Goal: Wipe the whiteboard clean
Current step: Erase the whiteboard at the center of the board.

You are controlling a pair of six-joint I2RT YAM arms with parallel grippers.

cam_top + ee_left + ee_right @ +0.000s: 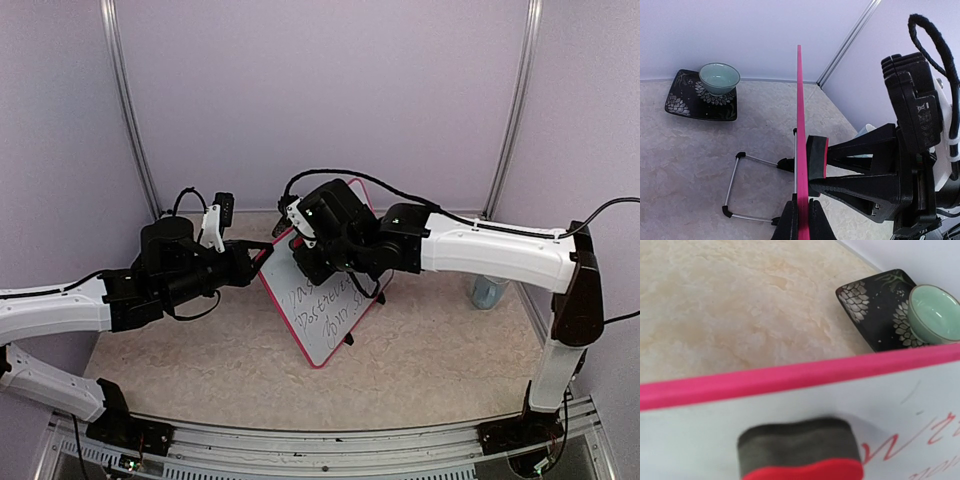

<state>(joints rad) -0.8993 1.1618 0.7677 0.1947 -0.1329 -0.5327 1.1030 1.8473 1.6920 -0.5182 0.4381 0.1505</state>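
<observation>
Overhead overview, wrist views close on whiteboard (pixel 320 318)

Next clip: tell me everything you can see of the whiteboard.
The whiteboard is a flat white panel in a thin pink frame, propped up on a wire stand with black feet. Dark and red handwriting fills much of its face. The left gripper clamps its side edge, and the right gripper presses a felt eraser against its face near the top edge.

You have a pale green bowl (pixel 719 78) sitting on the black patterned plate (pixel 680 103), which rests on the beige table (pixel 685 165).
</observation>
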